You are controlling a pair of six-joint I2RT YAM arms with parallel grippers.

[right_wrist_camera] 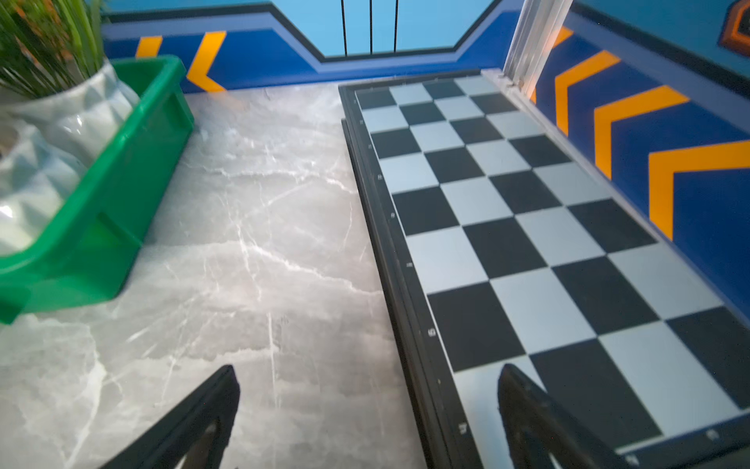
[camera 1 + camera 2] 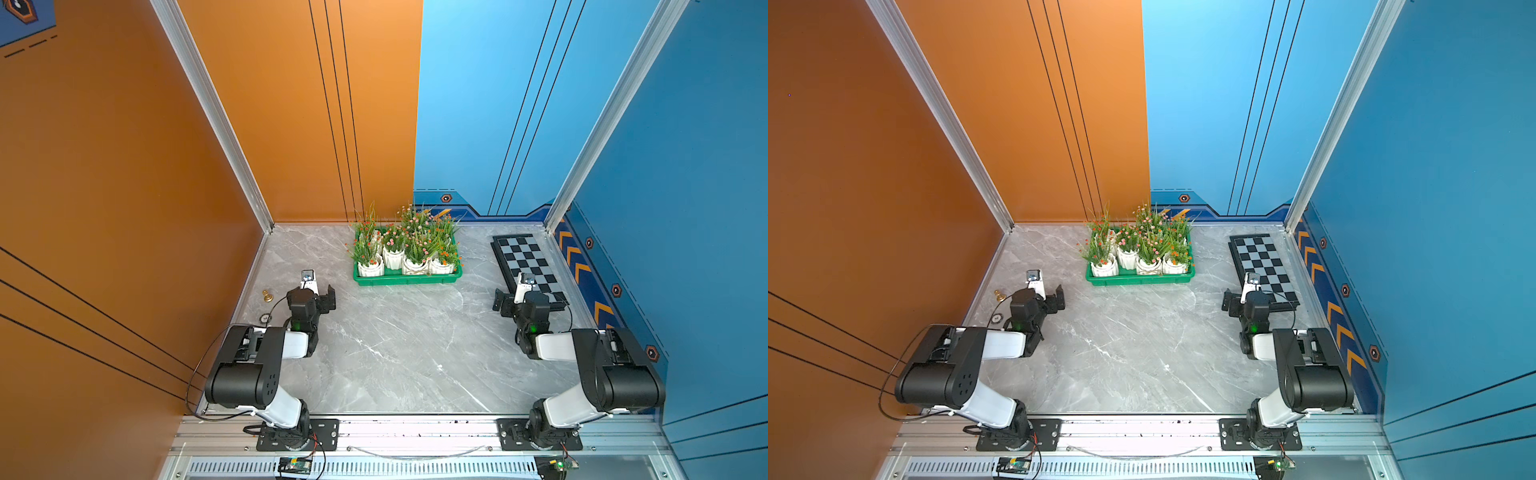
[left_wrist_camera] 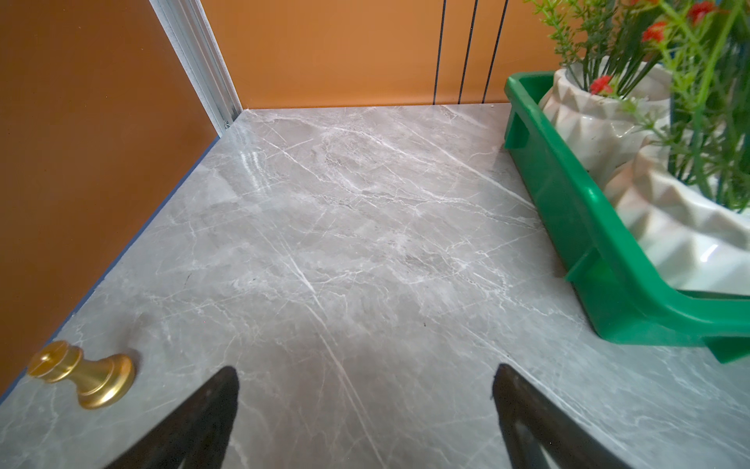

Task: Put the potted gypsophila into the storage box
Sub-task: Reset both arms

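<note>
Both arms low and empty; flower pots [image 2: 405, 249] stand in the green box [image 2: 405, 281].
Left to right: a brass knob [image 2: 268, 296] beside my left end effector [image 3: 365, 377], spread open; pots crowding the box at the back of the worktop [image 2: 395, 353]; my right end effector [image 1: 367, 375], also open, at the chessboard [image 2: 528, 262] edge. Reaching in could snag sprigs and tip a pot.

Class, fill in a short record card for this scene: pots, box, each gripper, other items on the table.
pots: potted gypsophila, all in view stand inside the storage box
box: green, on the table near the back wall
left gripper: open, empty, above bare table
right gripper: open, empty, at the edge of the chequered board
other items: brass knob by the left wall
</note>
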